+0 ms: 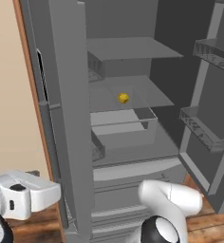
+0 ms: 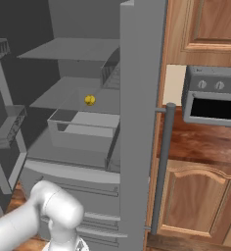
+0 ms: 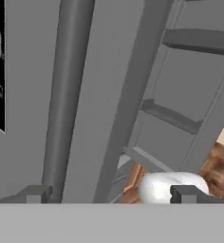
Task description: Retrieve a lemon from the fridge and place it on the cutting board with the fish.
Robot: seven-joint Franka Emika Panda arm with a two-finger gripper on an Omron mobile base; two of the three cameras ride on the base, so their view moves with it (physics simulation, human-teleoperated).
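Fridge (image 1: 66, 118) doors open, lemon (image 1: 123, 98) sits on a middle shelf. End effector (image 3: 111, 193) spread wide, empty, beside the bar handle (image 3: 66, 99).

Lemon (image 1: 123, 98) on middle shelf inside fridge (image 1: 66, 95), above drawer (image 1: 121, 124).

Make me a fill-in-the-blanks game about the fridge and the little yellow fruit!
1. The lemon sits on a shelf inside the ____.
2. The fridge door stands ____.
3. The lemon's color is ____.
4. The gripper, next to the fridge's bar handle, holds ____.

Missing words: fridge; open; yellow; nothing
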